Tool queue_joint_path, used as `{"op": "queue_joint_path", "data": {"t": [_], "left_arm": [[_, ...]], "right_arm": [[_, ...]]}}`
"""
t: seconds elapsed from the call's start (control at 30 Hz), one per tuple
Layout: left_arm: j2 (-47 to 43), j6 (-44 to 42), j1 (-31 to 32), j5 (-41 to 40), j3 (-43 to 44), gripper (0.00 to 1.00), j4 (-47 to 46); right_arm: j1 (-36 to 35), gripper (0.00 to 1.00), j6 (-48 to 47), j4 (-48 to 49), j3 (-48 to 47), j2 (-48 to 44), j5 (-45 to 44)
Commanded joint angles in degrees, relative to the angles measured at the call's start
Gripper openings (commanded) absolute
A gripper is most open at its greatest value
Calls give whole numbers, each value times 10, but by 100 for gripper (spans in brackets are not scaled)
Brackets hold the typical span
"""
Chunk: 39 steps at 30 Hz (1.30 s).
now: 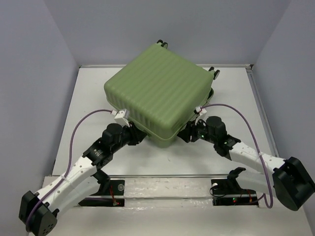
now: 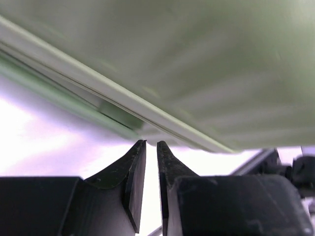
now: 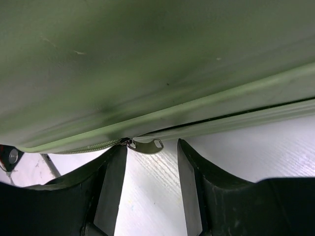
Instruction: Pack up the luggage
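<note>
Nearly packed, the luggage (image 1: 157, 88) lies closed on the surface (image 1: 88, 93), turned so a corner faces the two arms, which flank that corner. The left fingers (image 2: 138, 167) stand almost together, with a thin slit between them and nothing seen in it, their tips just under the case's rim. The right fingers (image 3: 110, 182) are spread, and the metal zip pull (image 3: 145, 145) hangs free between them, close to one fingertip and not pinched. Beyond the pull a dark gap shows between the shells, so the zip looks unfinished. The likely trouble is that the small, flat pull sits off-centre and could slip aside as the fingers close, leaving them clamped on air. A hard tug along the seam could also slide the case, since nothing visibly braces it.
</note>
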<state>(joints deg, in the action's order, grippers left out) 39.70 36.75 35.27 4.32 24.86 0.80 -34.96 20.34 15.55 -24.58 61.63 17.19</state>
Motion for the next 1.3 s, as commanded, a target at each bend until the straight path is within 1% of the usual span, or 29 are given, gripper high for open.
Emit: {"op": "queue_joint_path", "data": {"t": [0.0, 0.1, 0.2, 0.27, 0.3, 0.33, 0.4, 0.43, 0.5, 0.57, 0.63, 0.67, 0.7, 0.73, 0.77, 0.8, 0.87, 0.9, 0.97, 1.0, 1.03, 1.07, 1.1, 1.13, 1.17, 1.23, 1.27], "left_arm": [[19, 3, 51, 17, 7, 26, -28], [50, 4, 70, 21, 19, 26, -56], [78, 7, 93, 24, 35, 26, -91], [102, 5, 99, 30, 50, 26, -106], [109, 4, 99, 31, 58, 26, -110], [119, 3, 99, 30, 61, 26, -119], [124, 2, 99, 21, 67, 25, -125], [126, 2, 99, 19, 70, 25, -137], [133, 4, 99, 9, 74, 25, -147], [143, 4, 100, 2, 84, 25, -160], [171, -2, 99, -12, 102, 25, -168], [179, -2, 99, -12, 108, 25, -171], [187, -4, 99, -20, 115, 25, -172], [194, -5, 99, -23, 128, 25, -174], [203, -5, 99, -24, 134, 25, -181], [207, -3, 99, -26, 143, 25, -185], [217, 2, 100, -28, 149, 25, -202], [223, 5, 100, -26, 151, 25, -207], [235, 10, 100, -24, 164, 25, -214], [247, 11, 100, -22, 170, 25, -216], [259, 13, 102, -20, 177, 25, -221], [260, 15, 103, -19, 179, 24, -223], [268, 16, 103, -14, 181, 25, -225], [273, 17, 105, -12, 186, 25, -227], [278, 17, 108, -9, 188, 24, -227], [278, 13, 109, -3, 191, 24, -225], [277, 12, 109, -4, 193, 24, -215]], "right_arm": [[-2, 50, -35, 85, -8, 8, -5], [-2, 47, -41, 90, -13, 23, -8], [-2, 43, -36, 125, -9, 44, 6], [-2, 38, -29, 142, -4, 54, 15], [-2, 35, -26, 160, -2, 63, 17], [-2, 27, -21, 169, 0, 67, 23], [-2, 20, -15, 194, 4, 71, 25], [-2, 13, -2, 209, 16, 66, 27], [-2, 7, 14, 234, 30, 51, 28], [-16, 7, 35, 228, 48, 16, 21], [-40, 7, 51, 160, 61, -31, -1], [-51, 7, 54, 160, 63, -46, -9], [-64, 7, 57, 104, 64, -60, -21], [-77, 7, 62, 71, 62, -73, -34], [-110, 7, 66, 41, 59, -96, -61], [-127, 7, 76, -14, 55, -106, -74], [-158, 7, 91, -52, 49, -114, -91], [-195, 7, 100, -76, 38, -111, -97], [-243, 7, 120, -94, 20, -92, -127], [-268, 7, 124, -101, 7, -78, -167], [-316, 7, 132, -111, -25, -43, -222], [-338, 7, 138, -115, -44, -23, -223], [-357, 7, 144, -119, -63, -4, -272], [-383, 7, 156, -119, -102, 36, -292], [-393, 7, 167, -119, -120, 55, -344], [-405, 7, 187, -118, -155, 90, -397], [-411, 7, 211, -118, -170, 121, -428]]}}
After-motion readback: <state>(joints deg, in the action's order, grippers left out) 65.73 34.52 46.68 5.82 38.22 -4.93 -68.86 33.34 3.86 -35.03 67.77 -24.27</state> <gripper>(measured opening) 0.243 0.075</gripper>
